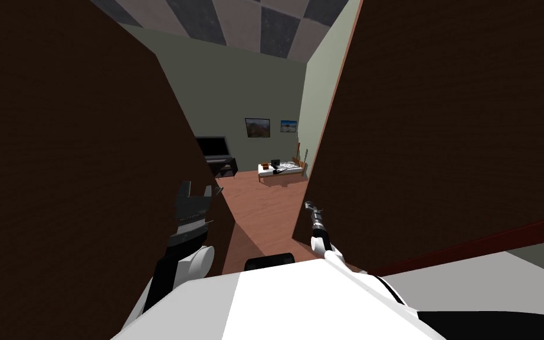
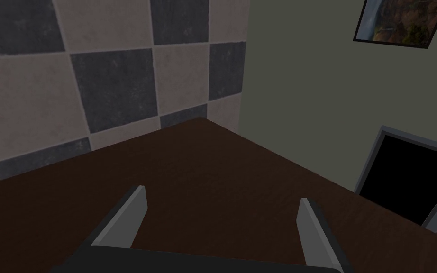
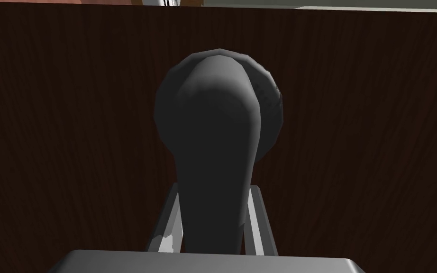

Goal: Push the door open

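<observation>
Right now your right gripper (image 3: 215, 189) is clenching a dark grey lever handle (image 3: 217, 118). Its two thin fingers (image 3: 260, 222) are pressing the lever's sides just below the round rose. That handle is sitting on the dark brown wood-grain door (image 3: 378, 142). In the head view this door (image 1: 442, 118) is standing on the right side of the scene. Your right gripper (image 1: 312, 208) is reaching to the door's near left edge, where the handle is.

Your left gripper (image 2: 222, 195) is released, with its fingers (image 2: 127, 213) spread wide and nothing between them. It is hovering close over a second dark brown wood-grain panel (image 2: 213, 161); you cannot tell whether it is touching. In the head view that panel (image 1: 58, 177) is taking up the left side, and the left gripper (image 1: 197, 198) is pointing up along its right edge.

Between the two brown surfaces a gap is opening onto a far room. It is showing a reddish-brown plank floor (image 1: 259, 206), a black screen (image 1: 210, 146) on the left, a low white piece of furniture (image 1: 277, 172) and two framed pictures (image 1: 257, 127) on a grey-green wall. A checkered grey ceiling (image 2: 108, 71) is showing above.
</observation>
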Robot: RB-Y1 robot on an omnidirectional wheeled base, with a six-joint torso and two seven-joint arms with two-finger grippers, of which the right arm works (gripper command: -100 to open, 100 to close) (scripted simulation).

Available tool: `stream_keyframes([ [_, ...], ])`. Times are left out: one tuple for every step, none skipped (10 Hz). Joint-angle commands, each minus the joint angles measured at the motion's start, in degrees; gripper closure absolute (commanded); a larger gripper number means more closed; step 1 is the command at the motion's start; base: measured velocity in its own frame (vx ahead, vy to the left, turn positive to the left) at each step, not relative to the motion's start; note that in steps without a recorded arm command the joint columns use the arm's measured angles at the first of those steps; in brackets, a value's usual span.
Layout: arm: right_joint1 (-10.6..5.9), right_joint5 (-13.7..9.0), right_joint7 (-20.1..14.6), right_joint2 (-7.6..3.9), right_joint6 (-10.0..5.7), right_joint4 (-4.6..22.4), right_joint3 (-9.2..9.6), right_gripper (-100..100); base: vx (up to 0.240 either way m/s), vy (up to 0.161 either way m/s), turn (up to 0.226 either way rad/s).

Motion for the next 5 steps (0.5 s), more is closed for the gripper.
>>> stream_keyframes([
  [-0.04,-0.33,0.21,-0.15,-0.08,0.05,-0.49,100,0.161,0.012,-0.036],
  [0.02,-0.69,0.42,-0.25,-0.14,0.13,-1.01,100,0.193,0.025,-0.046],
  [0.1,-1.11,0.67,-0.37,-0.21,0.23,-1.61,100,0.194,0.004,-0.041],
  [0.17,-1.57,0.95,-0.51,-0.28,0.33,-2.27,100,0.19,-0.024,-0.03],
  [0.26,-2.05,1.24,-0.65,-0.36,0.44,-2.96,100,0.215,-0.024,-0.036],
])
